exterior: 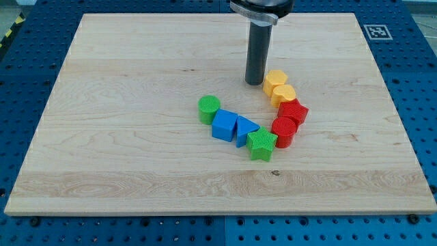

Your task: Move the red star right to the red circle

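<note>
The red star (294,111) lies on the wooden board (136,102), right of centre. The red circle (284,131) sits just below it, touching it. My tip (255,83) rests on the board up and to the left of the red star, just left of the upper yellow block (275,79). A second yellow block (283,93) lies between that one and the red star.
A green star (261,144) touches the red circle's left side. A blue triangle (245,129), a blue cube (224,125) and a green circle (209,108) run up to the left. A marker tag (376,31) sits at the board's top right corner.
</note>
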